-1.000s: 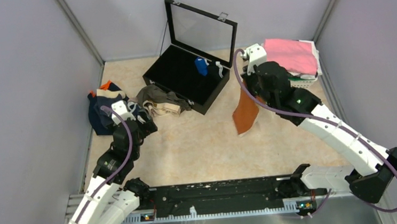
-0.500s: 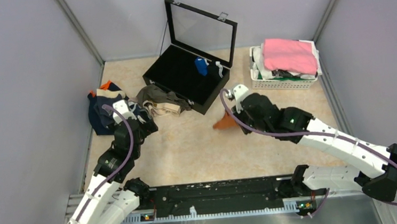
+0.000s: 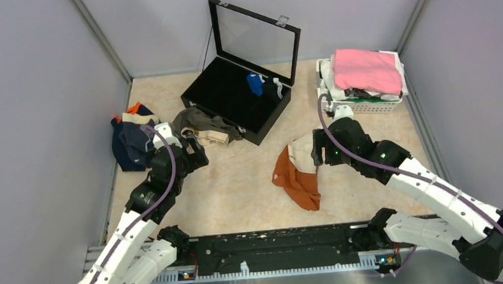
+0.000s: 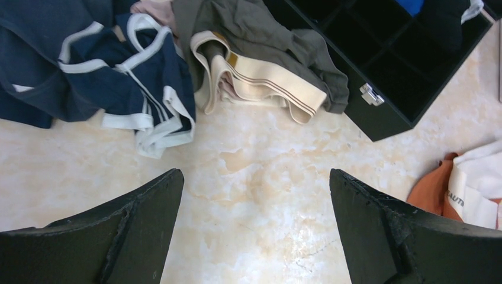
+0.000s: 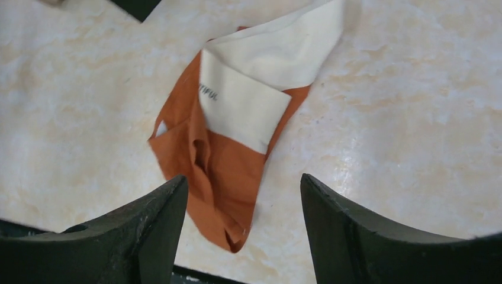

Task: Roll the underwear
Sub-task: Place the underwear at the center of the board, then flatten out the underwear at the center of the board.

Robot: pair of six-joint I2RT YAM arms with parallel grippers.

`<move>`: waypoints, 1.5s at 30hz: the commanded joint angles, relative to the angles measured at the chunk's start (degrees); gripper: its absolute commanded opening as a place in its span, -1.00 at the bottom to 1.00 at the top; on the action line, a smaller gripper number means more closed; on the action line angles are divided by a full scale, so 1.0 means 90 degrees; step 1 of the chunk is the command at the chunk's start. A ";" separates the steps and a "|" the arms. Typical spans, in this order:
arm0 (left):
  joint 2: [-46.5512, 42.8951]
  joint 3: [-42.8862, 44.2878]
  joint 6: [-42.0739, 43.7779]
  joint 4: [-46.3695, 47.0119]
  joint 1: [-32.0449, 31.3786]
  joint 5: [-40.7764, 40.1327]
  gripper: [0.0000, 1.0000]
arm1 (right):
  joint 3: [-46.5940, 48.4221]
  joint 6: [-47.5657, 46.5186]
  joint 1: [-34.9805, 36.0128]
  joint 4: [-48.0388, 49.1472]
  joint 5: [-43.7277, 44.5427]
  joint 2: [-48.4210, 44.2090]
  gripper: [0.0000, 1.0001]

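Rust-orange underwear [image 5: 220,163] lies crumpled – cream waistband [image 5: 245,106] reads "…TIFUL".

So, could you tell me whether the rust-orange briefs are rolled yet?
Not rolled: the rust-orange briefs lie loose and crumpled, their cream waistband flopped over.
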 commanded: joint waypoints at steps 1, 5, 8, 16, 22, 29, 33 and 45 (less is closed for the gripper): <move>0.0272 0.0022 -0.0188 0.0526 0.0021 0.0558 0.98 | -0.0456 0.0392 -0.1122 0.1039 -0.0391 0.0133 0.38; 0.0304 -0.0088 -0.0165 0.0707 0.0020 0.0712 0.98 | -0.1001 0.0707 -0.2129 0.1770 -0.1060 0.0291 0.39; 0.0319 -0.0150 -0.0130 0.0769 0.0020 0.0791 0.98 | -0.1360 0.0840 -0.2613 0.2367 -0.1673 0.0580 0.39; 0.0490 -0.0234 -0.0260 0.0963 0.0017 0.1253 0.98 | -0.1220 0.0434 -0.2798 0.3471 -0.3272 0.1598 0.13; 0.0502 -0.0400 -0.0336 0.1105 0.0020 0.1384 0.98 | -0.0426 0.0131 -0.1852 0.3071 -0.2789 0.2346 0.15; 0.0479 -0.0431 -0.0318 0.1089 0.0021 0.1476 0.98 | 0.0151 0.0120 -0.1462 0.3060 -0.2421 0.3432 0.12; 0.0532 -0.0455 -0.0296 0.1103 0.0019 0.1595 0.98 | 0.0599 -0.0063 -0.1224 0.2948 -0.2238 0.4062 0.08; 0.0813 -0.0690 -0.0359 0.1557 0.0019 0.2149 0.98 | -0.0116 0.0060 -0.1053 0.2794 -0.0290 0.3130 -1.00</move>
